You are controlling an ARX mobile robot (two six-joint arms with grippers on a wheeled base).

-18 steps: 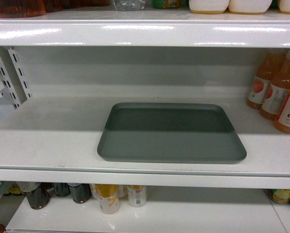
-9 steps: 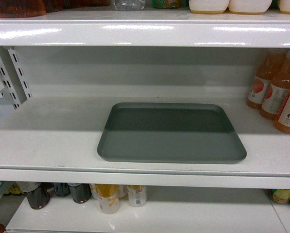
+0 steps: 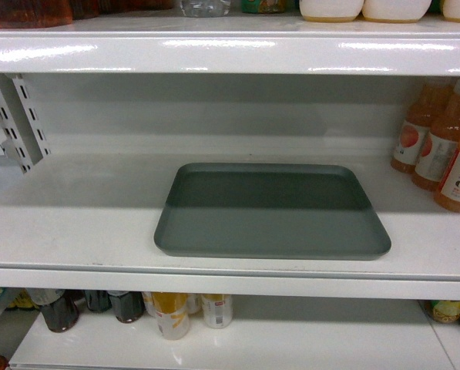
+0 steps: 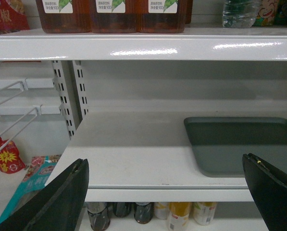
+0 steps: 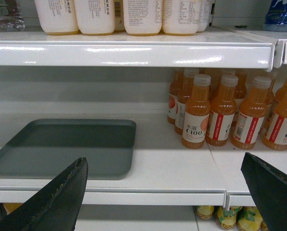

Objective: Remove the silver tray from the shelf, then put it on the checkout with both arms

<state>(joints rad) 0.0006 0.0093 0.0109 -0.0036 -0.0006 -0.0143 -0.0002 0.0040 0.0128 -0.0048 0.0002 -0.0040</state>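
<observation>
tray (image 3: pixel 272 212) lies flat on the shelf (image 3: pixel 75 223), long axis left-right, front rim near the shelf lip. neither arm shows in head view. left gripper (image 4: pixel 165 192) jaws spread wide, empty; tray sits ahead and to its right. right gripper (image 5: pixel 165 192) also spread wide, empty; tray ahead and to its left. both hang short of the lip, apart from the tray; neither looks clearly nearer. bottles (image 5: pixel 222 113) stand just right of the tray, so the right side is tighter. upper board (image 3: pixel 230 54) limits lift room. checkout not in view.
</observation>
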